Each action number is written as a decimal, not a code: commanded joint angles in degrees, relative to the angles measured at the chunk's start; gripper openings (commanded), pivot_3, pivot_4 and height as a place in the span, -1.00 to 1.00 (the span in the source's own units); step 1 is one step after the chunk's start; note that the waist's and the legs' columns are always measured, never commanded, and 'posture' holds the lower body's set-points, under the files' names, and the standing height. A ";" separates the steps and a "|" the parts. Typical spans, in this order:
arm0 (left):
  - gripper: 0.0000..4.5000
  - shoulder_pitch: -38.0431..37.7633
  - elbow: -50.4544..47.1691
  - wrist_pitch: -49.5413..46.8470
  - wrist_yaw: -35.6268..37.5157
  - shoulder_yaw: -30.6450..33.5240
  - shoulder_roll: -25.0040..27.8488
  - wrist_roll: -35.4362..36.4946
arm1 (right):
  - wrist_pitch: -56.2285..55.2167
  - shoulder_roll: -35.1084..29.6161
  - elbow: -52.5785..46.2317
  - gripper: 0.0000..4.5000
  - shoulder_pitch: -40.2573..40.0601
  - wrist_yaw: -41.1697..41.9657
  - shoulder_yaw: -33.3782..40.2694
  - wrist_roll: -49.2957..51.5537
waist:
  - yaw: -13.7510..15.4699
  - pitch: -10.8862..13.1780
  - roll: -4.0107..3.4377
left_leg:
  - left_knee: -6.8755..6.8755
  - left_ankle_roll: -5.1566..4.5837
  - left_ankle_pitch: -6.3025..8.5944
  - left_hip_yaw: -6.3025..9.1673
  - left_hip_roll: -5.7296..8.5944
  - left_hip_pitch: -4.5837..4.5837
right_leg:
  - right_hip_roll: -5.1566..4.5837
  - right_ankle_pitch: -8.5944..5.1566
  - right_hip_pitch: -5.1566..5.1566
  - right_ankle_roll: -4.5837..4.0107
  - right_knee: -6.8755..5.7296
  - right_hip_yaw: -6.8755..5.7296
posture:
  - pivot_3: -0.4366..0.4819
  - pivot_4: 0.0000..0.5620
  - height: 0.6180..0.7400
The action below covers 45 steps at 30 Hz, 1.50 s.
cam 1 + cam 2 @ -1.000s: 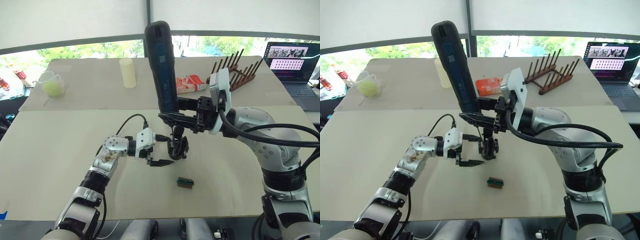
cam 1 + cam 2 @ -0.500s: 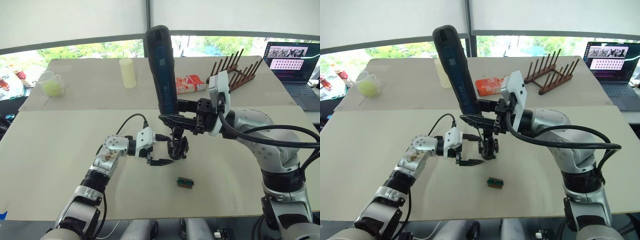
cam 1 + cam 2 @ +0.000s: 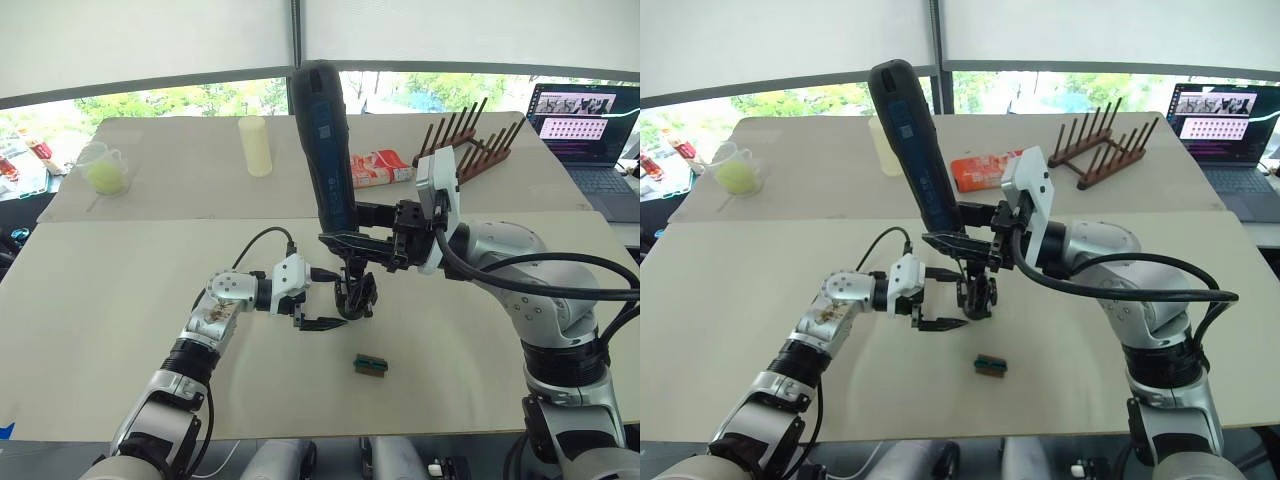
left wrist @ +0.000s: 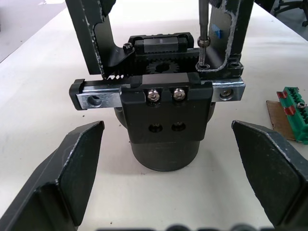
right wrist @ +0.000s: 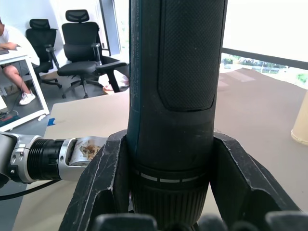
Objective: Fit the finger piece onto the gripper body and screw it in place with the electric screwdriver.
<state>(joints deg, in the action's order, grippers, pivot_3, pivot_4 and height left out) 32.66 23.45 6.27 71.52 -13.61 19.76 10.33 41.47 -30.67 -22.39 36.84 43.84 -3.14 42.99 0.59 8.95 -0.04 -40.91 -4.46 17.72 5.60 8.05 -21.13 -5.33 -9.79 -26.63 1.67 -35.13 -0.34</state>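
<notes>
The gripper body (image 3: 355, 293) stands on the table centre, round base down, its rail and screws facing the left wrist camera (image 4: 163, 120). A black finger piece (image 4: 236, 33) stands upright on each end of the rail. My right gripper (image 3: 350, 236) is shut on the electric screwdriver (image 3: 325, 150), which stands nearly upright over the body. Its thin bit (image 4: 204, 29) comes down onto a screw at one finger piece's foot. My left gripper (image 3: 322, 312) is open, its fingers (image 4: 72, 168) either side of the body's base without touching it.
A small green-and-brown block (image 3: 370, 365) lies just in front of the gripper body. On the far table are a measuring cup (image 3: 105, 170), a pale yellow cylinder (image 3: 256, 146), a red packet (image 3: 380, 168), a wooden rack (image 3: 470, 145) and a laptop (image 3: 590, 120).
The screwdriver has sunk a little toward the gripper body. My left arm has stayed where it was.
</notes>
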 commanded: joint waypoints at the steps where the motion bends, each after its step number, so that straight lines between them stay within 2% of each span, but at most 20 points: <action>1: 1.00 0.83 -0.41 1.41 0.10 0.30 -0.27 0.18 | -3.02 0.47 -1.87 -0.15 0.13 0.92 2.47 0.33 | 0.01 0.00 0.00 | 0.00 0.00 0.00 0.00 0.00 0.00 | 0.00 0.00 0.00 0.00 0.00 0.00 | -0.05 -0.47 1.00; 45: 1.00 0.33 -0.80 1.72 -0.11 0.10 -0.36 0.18 | -3.34 1.48 -1.24 -0.15 1.26 0.92 2.32 -0.15 | 0.01 0.00 0.00 | -0.01 0.00 0.00 0.00 0.00 0.00 | 0.00 0.00 0.00 0.00 0.00 -0.01 | -0.05 -0.47 1.00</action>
<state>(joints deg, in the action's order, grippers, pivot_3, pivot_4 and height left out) 32.65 23.45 7.27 71.46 -13.61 19.74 10.32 40.93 -29.67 -21.97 36.60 43.99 -3.11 42.45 0.60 8.95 -0.04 -40.92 -4.46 17.72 5.60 8.05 -21.13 -5.32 -9.79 -26.63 1.67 -35.12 -0.35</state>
